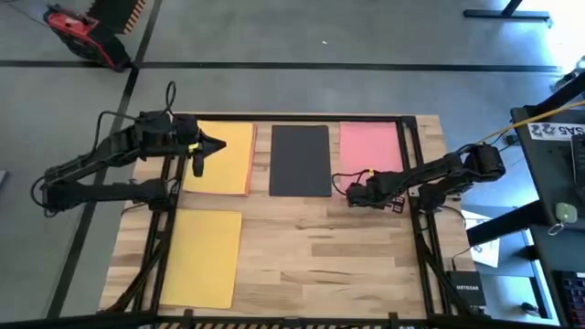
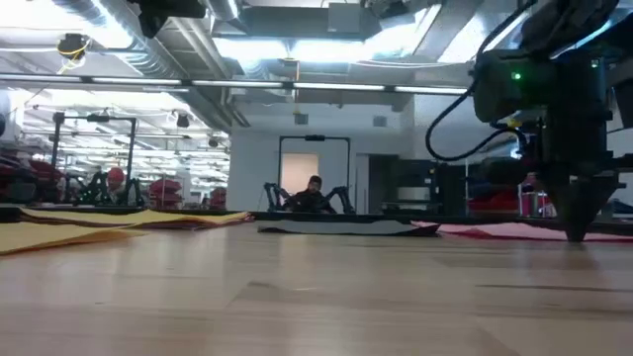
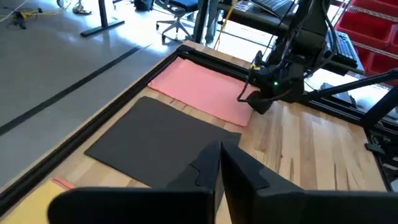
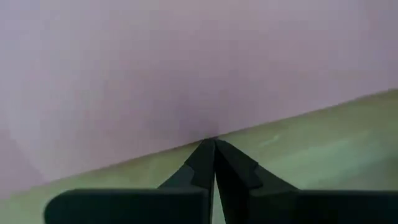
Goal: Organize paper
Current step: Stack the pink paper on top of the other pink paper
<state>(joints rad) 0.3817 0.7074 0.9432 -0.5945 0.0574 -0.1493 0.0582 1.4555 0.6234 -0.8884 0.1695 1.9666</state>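
Note:
Four sheets of paper lie flat on the wooden table: a pink one (image 1: 370,146) at the far right, a black one (image 1: 300,160) at the far middle, a yellow one (image 1: 219,155) at the far left with an orange edge (image 1: 250,157) showing under it, and another yellow one (image 1: 203,256) at the near left. My right gripper (image 4: 214,142) is shut, with its tips down at the pink sheet's near edge (image 3: 245,118). My left gripper (image 3: 221,155) is shut and hangs above the far-left yellow sheet, holding nothing. My right gripper sets its shut fingertips (image 4: 205,155) on the pink sheet's near edge (image 4: 199,134), around the middle of that edge. The fingers come from above, slanting down from the table's right. The sheet lies flat on the table.
Black frame rails (image 1: 416,164) run along the table's sides and far edge. Bare wood (image 1: 329,256) takes up the near middle and near right. A person (image 2: 313,193) sits in the room beyond the table's far edge.

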